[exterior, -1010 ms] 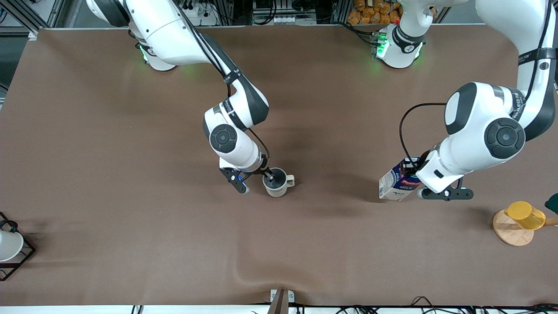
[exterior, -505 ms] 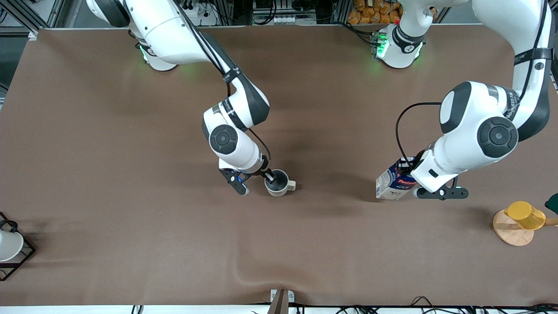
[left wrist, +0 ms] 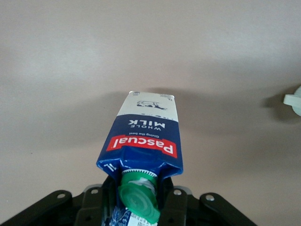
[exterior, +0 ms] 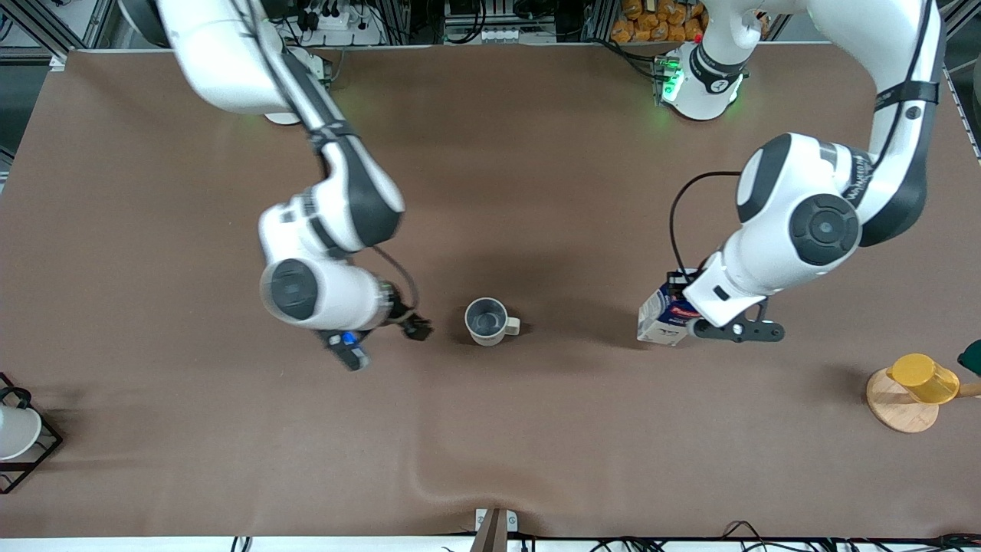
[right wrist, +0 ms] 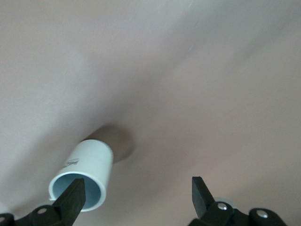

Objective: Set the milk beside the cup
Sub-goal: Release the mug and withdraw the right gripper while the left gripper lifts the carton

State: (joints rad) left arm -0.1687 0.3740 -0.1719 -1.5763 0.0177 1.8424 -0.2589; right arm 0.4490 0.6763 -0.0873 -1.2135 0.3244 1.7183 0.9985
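The milk (exterior: 661,320), a dark blue carton with a green cap (left wrist: 138,199) and a red label band, hangs tilted low over the table in my left gripper (exterior: 686,308). The left wrist view shows that gripper (left wrist: 137,203) shut on the carton's top (left wrist: 145,141). The cup (exterior: 487,320), an off-white mug with a grey inside, stands upright mid-table, apart from the milk, toward the right arm's end from it. My right gripper (exterior: 385,344) is open and empty over the table beside the cup. In the right wrist view (right wrist: 136,195) the cup (right wrist: 87,172) lies by one fingertip (right wrist: 73,200).
A yellow cup (exterior: 922,377) on a wooden disc (exterior: 898,410) stands at the left arm's end. A white cup (exterior: 14,431) in a black wire rack (exterior: 42,452) stands at the right arm's end. The brown cloth has a fold (exterior: 429,481) near the front edge.
My right gripper let go of the cup's rim, opened and drew away toward the right arm's end. My left gripper carried the milk closer to the cup.
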